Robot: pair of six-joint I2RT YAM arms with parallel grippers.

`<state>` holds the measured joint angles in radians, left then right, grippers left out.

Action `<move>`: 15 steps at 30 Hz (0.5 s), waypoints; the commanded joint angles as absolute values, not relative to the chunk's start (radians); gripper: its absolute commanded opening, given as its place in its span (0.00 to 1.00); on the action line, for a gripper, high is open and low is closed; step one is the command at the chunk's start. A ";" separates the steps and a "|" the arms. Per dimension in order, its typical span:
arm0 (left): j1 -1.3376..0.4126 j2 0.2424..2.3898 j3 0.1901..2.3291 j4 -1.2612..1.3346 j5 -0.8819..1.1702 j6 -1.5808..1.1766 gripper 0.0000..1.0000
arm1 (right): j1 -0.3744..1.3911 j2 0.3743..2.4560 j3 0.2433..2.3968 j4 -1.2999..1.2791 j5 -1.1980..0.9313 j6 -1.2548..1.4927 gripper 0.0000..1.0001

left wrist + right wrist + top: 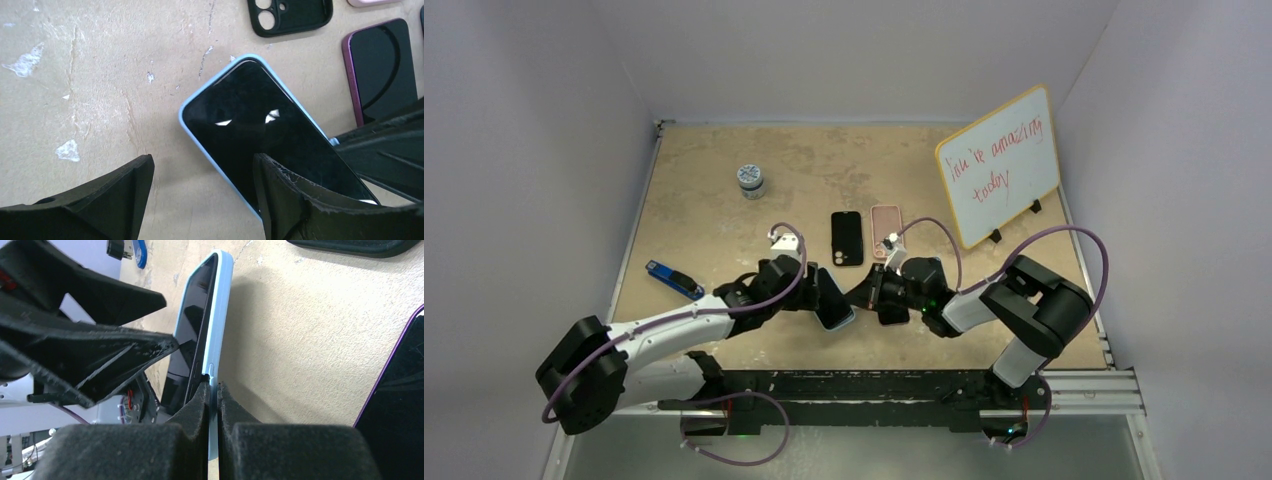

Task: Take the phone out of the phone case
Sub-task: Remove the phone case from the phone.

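**Right gripper clamped on the case rim, left gripper open at the screen**

Nearest you, over the middle of the table [724, 170], your two arms meet at the phone [260, 135]. It sits in its light-blue case [222, 315]. The pair is tipped up rather than lying flat. Your right wrist camera sees it edge-on, with the black screen turned toward the left arm and the blue back toward the bare tabletop.

Your right gripper [212, 386] is closed tight on the case's rim, with only that thin blue lip between its two pads. Your left gripper [202, 160] has its jaws spread wide and has hold of nothing. One of its fingers [300, 200] crosses in front of the lower part of the screen, and the other hangs over bare wood. From the right wrist, that finger's tip comes close to the glass, but you cannot tell whether it touches.

At the upper corner the phone is seated inside the blue rim. Down by the pads you cannot tell whether it has lifted.

Just beside the right gripper a purple-edged phone [382, 70] lies flat, screen up. Off to the left, near the table's edge, rests a small blue and black object [672, 280].

Farther out an empty black case [290, 15] lies with its camera cutouts showing, and a pink case [886, 232] sits just beside it on the right. Beyond them a small lidded jar [750, 180] stands toward the far left. A whiteboard [999, 165] with red handwriting is propped at the far right.
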<state>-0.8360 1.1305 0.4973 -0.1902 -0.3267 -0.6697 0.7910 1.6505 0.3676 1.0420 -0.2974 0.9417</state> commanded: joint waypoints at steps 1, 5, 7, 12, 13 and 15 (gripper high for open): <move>-0.958 1.144 0.598 -0.299 -0.490 -0.643 0.74 | 0.787 1.642 0.424 1.072 -0.284 0.941 0.00; -1.082 1.176 0.669 -0.351 -0.603 -0.630 0.74 | 0.788 1.643 0.426 1.062 -0.281 0.939 0.00; -1.121 1.191 0.702 -0.382 -0.647 -0.630 0.74 | 0.788 1.643 0.426 1.062 -0.278 0.936 0.00; -1.144 1.187 0.724 -0.419 -0.655 -0.619 0.74 | 0.788 1.647 0.426 1.059 -0.278 0.933 0.00; -1.154 1.180 0.722 -0.415 -0.649 -0.612 0.74 | 0.788 1.647 0.426 1.058 -0.276 0.931 0.00; -1.171 1.171 0.718 -0.390 -0.614 -0.582 0.74 | 0.788 1.649 0.428 1.054 -0.270 0.927 0.00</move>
